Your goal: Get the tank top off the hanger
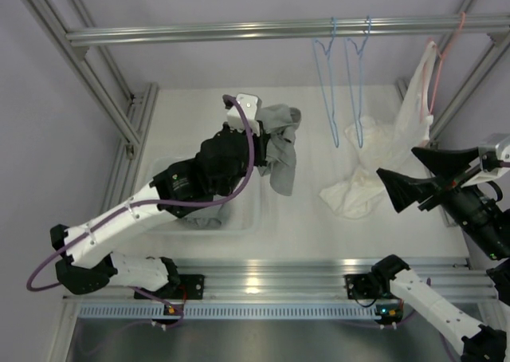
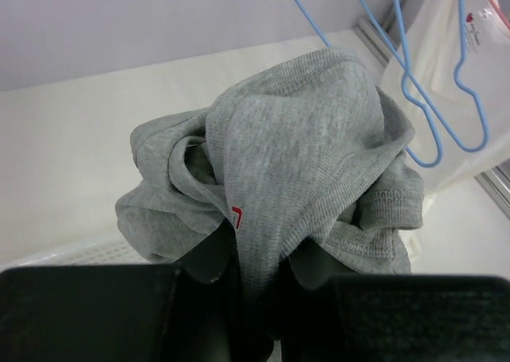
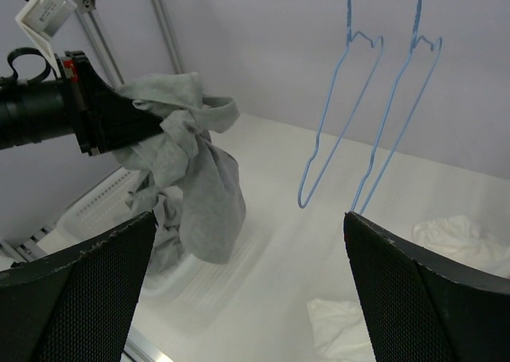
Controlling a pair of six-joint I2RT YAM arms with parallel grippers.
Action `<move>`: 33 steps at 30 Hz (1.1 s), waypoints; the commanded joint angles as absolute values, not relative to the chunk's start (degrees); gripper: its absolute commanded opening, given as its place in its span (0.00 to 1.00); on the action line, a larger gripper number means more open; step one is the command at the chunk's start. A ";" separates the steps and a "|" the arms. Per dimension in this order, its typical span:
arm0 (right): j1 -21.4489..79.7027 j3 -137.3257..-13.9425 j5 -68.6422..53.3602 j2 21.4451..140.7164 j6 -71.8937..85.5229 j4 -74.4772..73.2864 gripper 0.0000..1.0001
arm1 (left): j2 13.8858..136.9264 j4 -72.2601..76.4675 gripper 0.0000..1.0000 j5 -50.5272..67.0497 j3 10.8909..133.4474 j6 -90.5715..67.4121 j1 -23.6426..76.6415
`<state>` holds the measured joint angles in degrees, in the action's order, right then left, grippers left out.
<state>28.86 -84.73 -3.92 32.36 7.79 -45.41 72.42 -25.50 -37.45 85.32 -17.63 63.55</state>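
One red tag (image 2: 236, 217) shows (left wrist only).

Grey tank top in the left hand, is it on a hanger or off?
Off. The grey tank top hangs bunched from the left hand; both blue hangers are bare.

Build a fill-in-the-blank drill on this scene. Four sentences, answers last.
1. The left gripper is shut on a ____ top.
2. The two bare hangers are ____ in colour.
3. The right gripper is ____ and holds nothing.
4. The white garment hangs from a ____ hanger.

Missing words: gray; blue; open; pink.
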 commanded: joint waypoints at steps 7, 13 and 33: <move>29.09 -83.67 -3.34 33.57 8.44 -41.13 0.99 | 67.94 -35.76 0.00 -55.12 88.60 -16.15 59.25; 29.18 -82.44 -2.46 34.28 9.05 -39.99 0.99 | 63.30 -38.93 0.00 -44.92 77.45 -28.03 50.80; 29.09 -79.27 -6.77 38.76 9.93 -34.72 0.99 | 55.46 -37.98 0.12 -41.32 53.36 -40.97 50.80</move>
